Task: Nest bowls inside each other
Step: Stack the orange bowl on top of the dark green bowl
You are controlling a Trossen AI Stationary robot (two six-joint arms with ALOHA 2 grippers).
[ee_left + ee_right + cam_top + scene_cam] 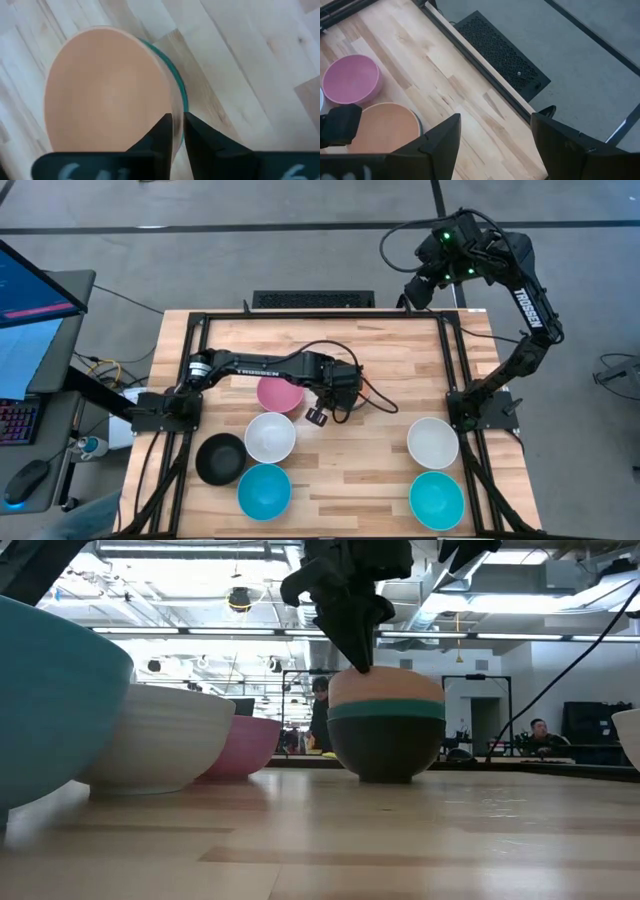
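A stack of three bowls [386, 730] stands on its base at the table's middle: an orange bowl [107, 90] on top, a dark green one [386, 711] under it, a black one [385, 752] at the bottom. My left gripper [178, 131] comes down on the stack from above and is shut on the orange bowl; in the high view my left gripper [338, 392] hides the stack. My right gripper [495, 135] is open, held high over the table's far right edge [440, 260]. My left gripper pinches the orange bowl's rim [175, 112], one finger inside the bowl and one outside. The fingers [355, 645] point down from above. The bowl sits upright, nested in the green bowl, and the stack rests on the table.
A pink bowl [279, 393] stands just left of the stack. Nearer are a white bowl [270, 436], a black bowl [220, 458] and a turquoise bowl [264, 490]. At the near right stand a white bowl [432, 442] and a turquoise bowl [436, 500]. A black frame [300, 315] rims the table.
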